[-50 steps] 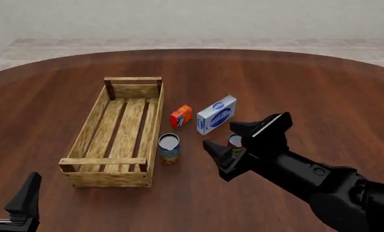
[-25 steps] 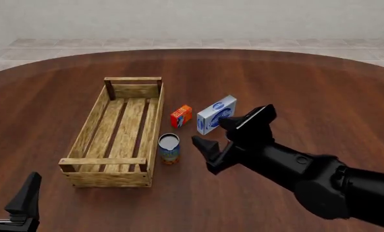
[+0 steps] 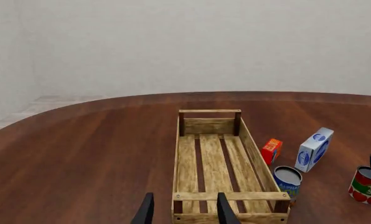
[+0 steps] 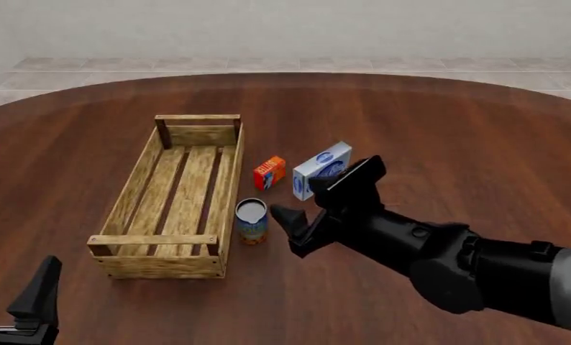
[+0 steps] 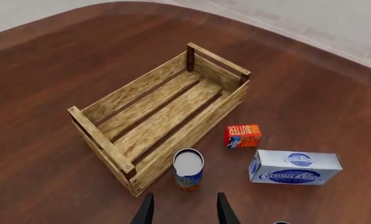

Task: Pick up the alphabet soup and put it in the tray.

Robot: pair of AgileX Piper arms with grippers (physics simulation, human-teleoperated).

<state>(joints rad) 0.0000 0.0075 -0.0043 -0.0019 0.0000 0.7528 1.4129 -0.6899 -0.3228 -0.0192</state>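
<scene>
The alphabet soup [image 4: 251, 221] stands upright on the surface [image 4: 477, 144], just beside the tray [image 4: 177, 198] at its 4 o'clock corner, with the right gripper [image 4: 310, 198] wide open and empty at the can's 3 o'clock, the left gripper [image 4: 12, 287] parted, holding nothing.

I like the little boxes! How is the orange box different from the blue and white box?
The orange box is smaller and nearly cube-shaped; the blue and white box is bigger and long. The orange box is orange-red with white lettering; the other is white with blue ovals. The orange one sits nearer the tray. Both rest on the table.
</scene>
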